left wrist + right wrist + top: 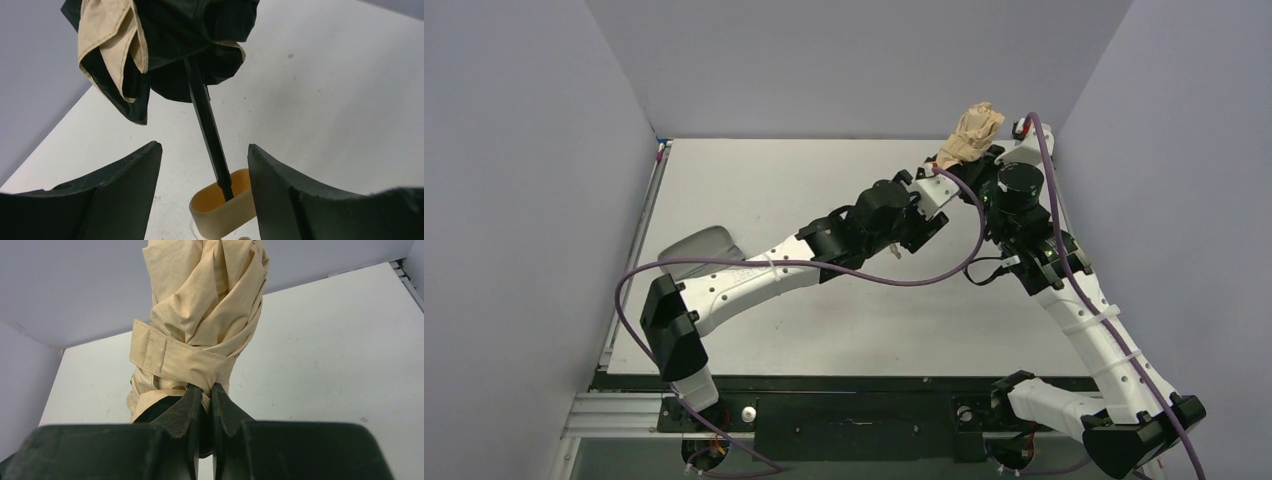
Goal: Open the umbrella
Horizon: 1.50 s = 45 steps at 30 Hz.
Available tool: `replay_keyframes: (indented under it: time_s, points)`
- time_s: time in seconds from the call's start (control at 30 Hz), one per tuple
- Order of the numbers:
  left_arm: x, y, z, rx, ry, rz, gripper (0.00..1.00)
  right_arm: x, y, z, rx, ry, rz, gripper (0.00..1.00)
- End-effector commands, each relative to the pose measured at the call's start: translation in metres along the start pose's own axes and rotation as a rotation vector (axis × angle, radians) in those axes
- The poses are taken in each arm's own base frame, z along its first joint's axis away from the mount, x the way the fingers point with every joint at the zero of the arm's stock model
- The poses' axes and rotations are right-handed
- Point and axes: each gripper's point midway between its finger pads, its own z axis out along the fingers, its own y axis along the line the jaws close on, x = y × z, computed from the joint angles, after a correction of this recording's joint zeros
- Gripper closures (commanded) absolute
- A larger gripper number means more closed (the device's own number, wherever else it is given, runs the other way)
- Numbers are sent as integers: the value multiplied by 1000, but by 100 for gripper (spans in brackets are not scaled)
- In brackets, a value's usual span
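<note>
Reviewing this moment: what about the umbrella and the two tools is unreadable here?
Left wrist: umbrella canopy cut off by the top edge; unclear whether the handle touches the left tool.
Right wrist: whatever the right tool pinches beneath the fabric is hidden by the tool itself.
Top view: everything below the canopy is hidden behind the left arm and right arm.
</note>
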Motion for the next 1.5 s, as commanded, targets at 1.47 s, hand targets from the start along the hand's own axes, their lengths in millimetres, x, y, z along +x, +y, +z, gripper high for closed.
replay_keyframes:
  time_s: [1.47]
  points:
    - [155,-20,-43,25,404,9,56,-164,-16,-19,109,-475,55,100]
